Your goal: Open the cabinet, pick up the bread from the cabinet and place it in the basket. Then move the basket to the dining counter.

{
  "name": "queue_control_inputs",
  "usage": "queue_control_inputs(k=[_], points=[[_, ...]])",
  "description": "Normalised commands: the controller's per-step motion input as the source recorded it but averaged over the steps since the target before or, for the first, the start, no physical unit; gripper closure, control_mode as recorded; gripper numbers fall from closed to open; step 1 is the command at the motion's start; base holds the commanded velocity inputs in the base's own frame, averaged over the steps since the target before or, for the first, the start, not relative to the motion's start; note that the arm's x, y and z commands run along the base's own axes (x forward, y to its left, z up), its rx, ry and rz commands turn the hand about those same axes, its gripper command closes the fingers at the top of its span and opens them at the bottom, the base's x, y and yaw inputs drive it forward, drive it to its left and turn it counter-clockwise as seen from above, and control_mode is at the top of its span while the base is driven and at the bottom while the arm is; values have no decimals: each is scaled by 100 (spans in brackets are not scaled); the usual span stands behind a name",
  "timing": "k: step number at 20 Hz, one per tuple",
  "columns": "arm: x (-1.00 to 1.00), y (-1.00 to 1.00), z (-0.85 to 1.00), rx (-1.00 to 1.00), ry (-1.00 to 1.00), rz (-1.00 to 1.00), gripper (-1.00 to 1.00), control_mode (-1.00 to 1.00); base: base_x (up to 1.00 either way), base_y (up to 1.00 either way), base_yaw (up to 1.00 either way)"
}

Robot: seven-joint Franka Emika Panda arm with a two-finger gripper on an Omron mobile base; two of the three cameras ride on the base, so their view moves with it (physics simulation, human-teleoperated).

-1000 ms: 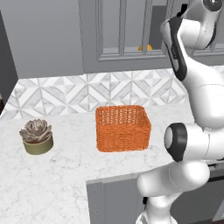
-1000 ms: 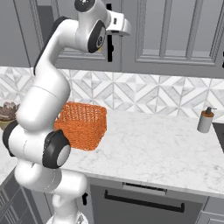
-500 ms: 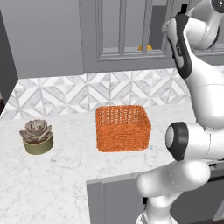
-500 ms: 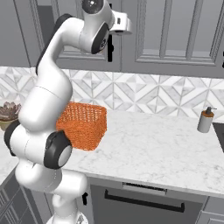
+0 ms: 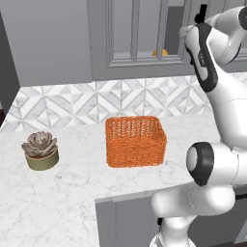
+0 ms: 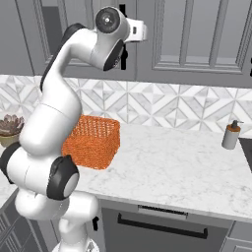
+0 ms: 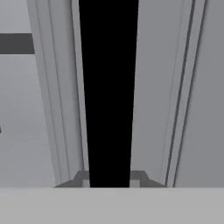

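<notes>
gripping the long black handle (image 7: pixel 108 92) of the cabinet (image 5: pixel 137 38), the gripper (image 7: pixel 109 177) is clenched around the bar, one fingertip on each side of it, seen close up from the hand. the cabinet hangs on the wall above the back edge of the worktop (image 5: pixel 67 193), and its glass-paned door looks shut.

behind the glass, low in the cabinet toward its right side, sits the bread (image 5: pixel 160 52), a small golden-orange lump. it is probably light and soft, likely to dent under a hard squeeze, so a gentle hold across its rounded middle seems best.

the door itself is stiff and hinged, so it should swing in an arc rather than pull straight out. the thin handle looks smooth and could slip if pulled at an angle.

the orange woven basket (image 5: pixel 135 141) stands on the worktop below the cabinet, near the middle, between the tiled backsplash and the front edge. it looks light and a little flexible, best taken by its rim.

a small potted succulent (image 5: pixel 40 150) sits near the left end of the worktop, well apart from the basket. a soap dispenser (image 6: pixel 230 134) stands near the right end. neither seems to block the door's swing; the robot's own raised arm is closest to it.
</notes>
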Motion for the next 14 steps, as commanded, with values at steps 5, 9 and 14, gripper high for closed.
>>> queue_control_inputs(k=[5, 9, 14], points=[[-38, 26, -2, 0, 6, -11, 100, -100, 0, 0, 0], [-100, 55, -1, 0, 1, -27, 100, -100, 0, 0, 0], [-100, 45, -5, 2, -1, -34, 100, -100, 0, 0, 0]])
